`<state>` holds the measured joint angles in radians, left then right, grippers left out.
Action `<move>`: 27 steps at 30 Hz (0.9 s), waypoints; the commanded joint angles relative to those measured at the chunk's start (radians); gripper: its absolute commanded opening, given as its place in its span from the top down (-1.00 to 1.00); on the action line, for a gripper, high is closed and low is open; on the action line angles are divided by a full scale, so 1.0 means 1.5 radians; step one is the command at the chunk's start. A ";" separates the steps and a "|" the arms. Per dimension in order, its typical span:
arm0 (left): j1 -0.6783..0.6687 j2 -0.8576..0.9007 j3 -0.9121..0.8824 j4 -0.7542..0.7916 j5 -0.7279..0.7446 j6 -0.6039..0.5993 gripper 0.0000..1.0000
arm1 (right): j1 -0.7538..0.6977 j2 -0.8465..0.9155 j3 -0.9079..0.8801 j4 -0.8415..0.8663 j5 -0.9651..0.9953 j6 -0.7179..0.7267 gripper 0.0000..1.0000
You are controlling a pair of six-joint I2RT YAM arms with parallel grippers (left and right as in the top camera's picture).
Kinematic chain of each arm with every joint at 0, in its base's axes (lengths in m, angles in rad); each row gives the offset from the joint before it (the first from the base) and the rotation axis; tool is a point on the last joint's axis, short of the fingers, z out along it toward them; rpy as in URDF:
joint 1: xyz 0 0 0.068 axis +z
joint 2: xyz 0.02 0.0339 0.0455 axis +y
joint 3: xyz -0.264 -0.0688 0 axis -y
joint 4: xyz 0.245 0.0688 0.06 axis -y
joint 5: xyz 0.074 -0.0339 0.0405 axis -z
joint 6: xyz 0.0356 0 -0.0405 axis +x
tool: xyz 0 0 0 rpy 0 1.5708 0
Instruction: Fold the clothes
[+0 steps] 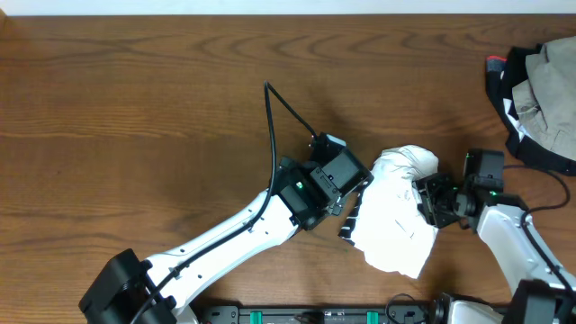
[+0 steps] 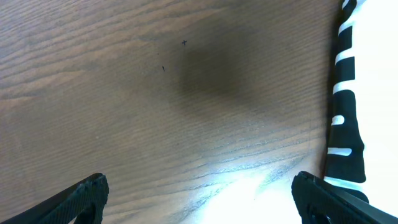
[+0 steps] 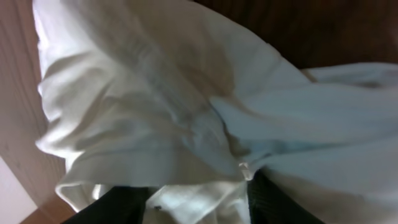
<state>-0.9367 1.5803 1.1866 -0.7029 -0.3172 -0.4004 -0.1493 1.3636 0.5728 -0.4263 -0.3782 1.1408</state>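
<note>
Clothes [image 1: 396, 220] lay in a white lump just beside my wide-apart left fingers [image 2: 84, 196] and against my right fingers [image 3: 121, 208]; cloth hid whether those were squeezing.

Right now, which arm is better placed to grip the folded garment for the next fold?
Right, probably: the right gripper sits at the right edge of the white garment, cloth between its fingers. The left gripper hangs open over bare table beside the black stripes.
</note>
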 commanded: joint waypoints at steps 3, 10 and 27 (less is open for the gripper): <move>0.003 -0.013 -0.002 -0.003 -0.001 -0.009 -0.93 | 0.004 0.008 -0.004 0.030 -0.009 0.007 0.06; 0.003 -0.013 -0.002 -0.002 -0.002 -0.008 -0.93 | 0.004 0.008 -0.004 0.030 -0.009 -0.004 0.29; 0.003 -0.013 -0.002 -0.007 -0.001 -0.008 -0.92 | 0.004 0.002 0.026 -0.067 0.084 -0.108 0.97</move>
<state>-0.9367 1.5803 1.1866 -0.7063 -0.3172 -0.4004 -0.1493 1.3708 0.5781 -0.4942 -0.3321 1.0470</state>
